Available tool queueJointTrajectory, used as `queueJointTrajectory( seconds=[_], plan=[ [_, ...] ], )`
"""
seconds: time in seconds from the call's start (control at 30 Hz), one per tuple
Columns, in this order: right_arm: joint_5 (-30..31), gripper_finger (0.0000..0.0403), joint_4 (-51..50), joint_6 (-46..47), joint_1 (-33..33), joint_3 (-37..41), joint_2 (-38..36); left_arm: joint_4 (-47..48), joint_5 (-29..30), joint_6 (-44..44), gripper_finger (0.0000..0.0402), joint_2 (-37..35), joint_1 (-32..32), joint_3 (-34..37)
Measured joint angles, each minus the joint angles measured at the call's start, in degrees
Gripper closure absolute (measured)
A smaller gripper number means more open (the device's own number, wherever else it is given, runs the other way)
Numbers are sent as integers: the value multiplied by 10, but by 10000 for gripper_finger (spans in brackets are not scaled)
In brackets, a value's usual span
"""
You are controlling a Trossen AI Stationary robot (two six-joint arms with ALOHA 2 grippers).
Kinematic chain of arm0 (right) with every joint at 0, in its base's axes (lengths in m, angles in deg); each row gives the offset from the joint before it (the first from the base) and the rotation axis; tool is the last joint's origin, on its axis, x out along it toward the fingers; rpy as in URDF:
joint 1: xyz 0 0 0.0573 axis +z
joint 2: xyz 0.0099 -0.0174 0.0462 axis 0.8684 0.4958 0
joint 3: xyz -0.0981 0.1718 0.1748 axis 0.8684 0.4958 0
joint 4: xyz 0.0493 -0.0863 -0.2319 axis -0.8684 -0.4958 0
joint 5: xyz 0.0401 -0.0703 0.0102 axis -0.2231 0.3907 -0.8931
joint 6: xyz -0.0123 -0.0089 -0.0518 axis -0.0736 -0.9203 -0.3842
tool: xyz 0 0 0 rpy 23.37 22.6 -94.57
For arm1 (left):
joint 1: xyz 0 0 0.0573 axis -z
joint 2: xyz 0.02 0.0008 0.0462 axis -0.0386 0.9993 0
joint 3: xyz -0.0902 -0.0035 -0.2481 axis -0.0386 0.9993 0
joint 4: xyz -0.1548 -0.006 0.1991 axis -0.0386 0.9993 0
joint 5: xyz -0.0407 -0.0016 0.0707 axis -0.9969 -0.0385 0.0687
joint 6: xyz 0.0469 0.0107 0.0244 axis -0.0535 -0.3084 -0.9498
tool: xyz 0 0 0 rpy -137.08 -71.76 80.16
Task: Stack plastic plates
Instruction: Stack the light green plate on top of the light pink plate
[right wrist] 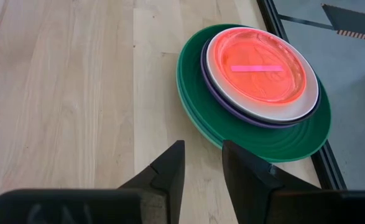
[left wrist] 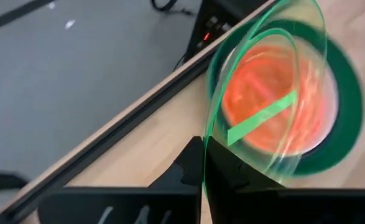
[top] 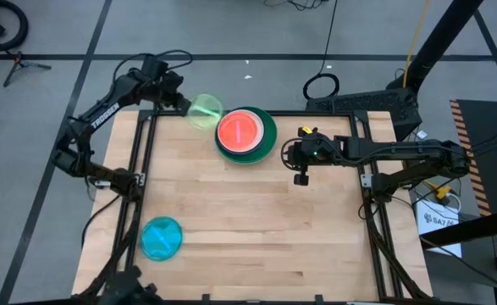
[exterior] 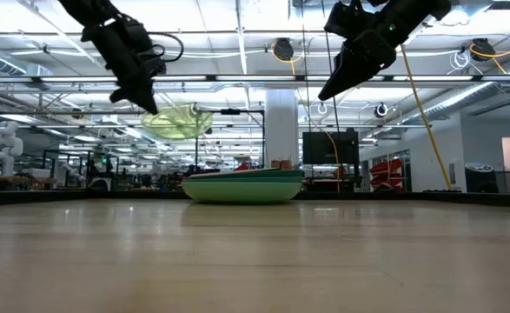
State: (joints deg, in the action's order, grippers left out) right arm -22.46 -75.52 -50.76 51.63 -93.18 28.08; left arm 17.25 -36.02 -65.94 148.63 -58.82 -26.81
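Currently the left gripper is clamped on the rim of the yellow-green plate, holding it airborne beside the stack for placement, while the right gripper, fingers slightly parted and empty, waits clear.

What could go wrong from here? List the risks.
1. The left gripper pinches only the rim of the yellow-green plate, carried tilted in the air beside the stack; it could slip, or land off-centre on the pink plate.
2. The right gripper hangs open close beside the stack, so the arms may crowd each other.
3. The blue plate lies far off.
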Motion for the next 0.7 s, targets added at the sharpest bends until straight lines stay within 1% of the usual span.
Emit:
queueJointTrajectory(
  seconds=[0.23,0.37,0.57,0.7],
  plan=[
    [0,303,0,0,0,0,0,-72,5,51,396,0,96,0],
    [0,303,0,0,0,0,0,-96,40,64,396,1,139,0],
    [0,303,0,0,0,0,0,-110,64,76,396,25,183,0],
    [0,303,0,0,0,0,0,-128,75,79,396,54,199,0]
  ],
)
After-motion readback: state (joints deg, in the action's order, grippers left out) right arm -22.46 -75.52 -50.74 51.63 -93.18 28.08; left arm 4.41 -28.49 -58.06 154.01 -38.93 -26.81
